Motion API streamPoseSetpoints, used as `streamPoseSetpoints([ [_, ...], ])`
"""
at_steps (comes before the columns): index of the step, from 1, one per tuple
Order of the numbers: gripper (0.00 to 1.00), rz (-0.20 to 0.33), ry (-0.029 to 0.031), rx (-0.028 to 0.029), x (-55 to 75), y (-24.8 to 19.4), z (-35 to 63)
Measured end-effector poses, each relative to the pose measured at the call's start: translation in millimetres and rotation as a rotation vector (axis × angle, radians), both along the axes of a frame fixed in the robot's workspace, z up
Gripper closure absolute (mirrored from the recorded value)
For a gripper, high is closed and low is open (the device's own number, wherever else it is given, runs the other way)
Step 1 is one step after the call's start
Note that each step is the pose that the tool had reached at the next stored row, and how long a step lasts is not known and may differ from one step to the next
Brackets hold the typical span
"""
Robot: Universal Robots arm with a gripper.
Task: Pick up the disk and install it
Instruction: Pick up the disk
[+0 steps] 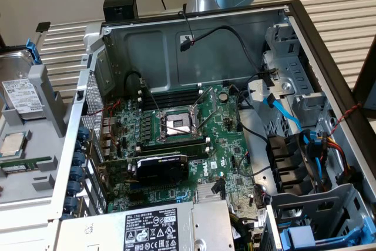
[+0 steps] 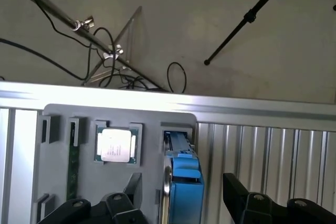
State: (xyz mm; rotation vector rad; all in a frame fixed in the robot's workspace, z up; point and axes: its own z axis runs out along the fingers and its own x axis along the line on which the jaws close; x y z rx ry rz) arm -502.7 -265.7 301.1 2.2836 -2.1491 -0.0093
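Disk (image 1: 22,89) is cased in dull silver metal, paper-labelled, framed in glossy blue plastic. Tray (image 1: 53,95) is moulded matt grey plastic. Computer case (image 1: 176,45), at 3 o'clock: bare satin metal.

Open gaps flanking the upright disk (image 2: 186,181)

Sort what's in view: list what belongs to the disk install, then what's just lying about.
Belongs to the job:
- disk, slotted in the grey holder
- gripper, open, jaws either side of the disk
- open computer case

Lying about:
- processor chip, in the same holder
- memory stick, beside it
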Motion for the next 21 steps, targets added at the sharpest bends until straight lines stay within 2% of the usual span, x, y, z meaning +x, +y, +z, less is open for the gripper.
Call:
streamPoseSetpoints([
  [4, 0.29, 0.004, 0.0, 0.0021, 3.5, -2.4, -1.1],
  [9, 0.29, 0.004, 0.0, 0.006, 3.8, -2.5, -6.2],
  [13, 0.29, 0.004, 0.0009, 0.0064, 3.8, -2.4, -7.2],
  [15, 0.29, 0.004, 0.0013, 0.0065, 3.8, -1.5, -7.6],
  [18, 0.29, 0.004, 0.0018, 0.0065, 3.8, 2.1, -7.8],
  [21, 0.31, 0.004, 0.0025, 0.0065, 3.8, 2.5, -8.2],
])
